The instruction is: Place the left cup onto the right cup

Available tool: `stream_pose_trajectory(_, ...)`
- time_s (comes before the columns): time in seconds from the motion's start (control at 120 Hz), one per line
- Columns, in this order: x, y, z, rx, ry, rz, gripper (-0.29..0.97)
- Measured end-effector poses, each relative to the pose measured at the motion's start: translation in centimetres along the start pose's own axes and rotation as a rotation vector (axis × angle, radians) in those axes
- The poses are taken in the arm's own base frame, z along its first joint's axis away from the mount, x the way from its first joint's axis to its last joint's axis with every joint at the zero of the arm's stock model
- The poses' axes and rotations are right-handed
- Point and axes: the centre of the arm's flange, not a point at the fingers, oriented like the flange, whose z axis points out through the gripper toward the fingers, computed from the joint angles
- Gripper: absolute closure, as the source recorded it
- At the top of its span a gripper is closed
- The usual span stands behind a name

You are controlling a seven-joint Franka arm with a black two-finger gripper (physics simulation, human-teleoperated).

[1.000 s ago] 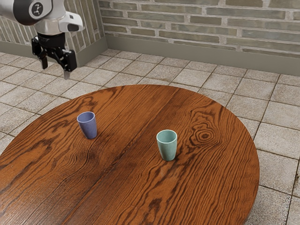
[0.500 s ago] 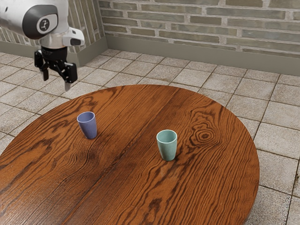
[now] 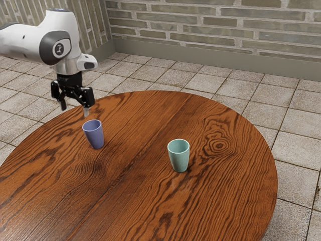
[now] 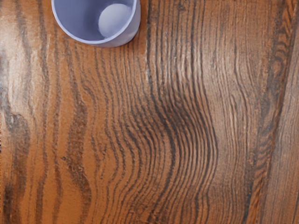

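**Approach step: gripper near the blue cup, nothing held**

Gripper [image 3: 74, 107]: the two black fingers are spread and there is nothing between them. It hangs above the table [image 3: 150, 201], just beside the blue cup [image 3: 94, 134] on the side toward the exterior view's left, higher than the rim and not touching it.

Blue cup: upright on the wood, mouth up, toward the exterior view's left. The wrist view looks down into its open mouth [image 4: 96, 21], which sits off to one side of the hand, so the hand is not centred over it.

Teal cup [image 3: 178, 155]: upright, well apart from the blue one, toward the exterior view's right.

Judgement: this is the reach-in before the first grasp. No lift or stacking has begun.

The next move calls for:
- shifting the hand until the fingers straddle the blue cup's wall or rim
- lowering it
- closing evenly so the light cup does not tip
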Motion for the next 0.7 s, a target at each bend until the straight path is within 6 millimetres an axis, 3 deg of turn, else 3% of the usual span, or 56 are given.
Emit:
stream_pose_trajectory(0.1,0.7,-1.0,1.5,-0.02,-0.007,-0.024,0.0)
stream_pose_trajectory(0.325,2.3,-1.1,4.0,-0.042,-0.009,-0.031,0.0)
stream_pose_trajectory(0.7,4.4,-1.4,6.6,-0.07,0.033,-0.033,0.0)
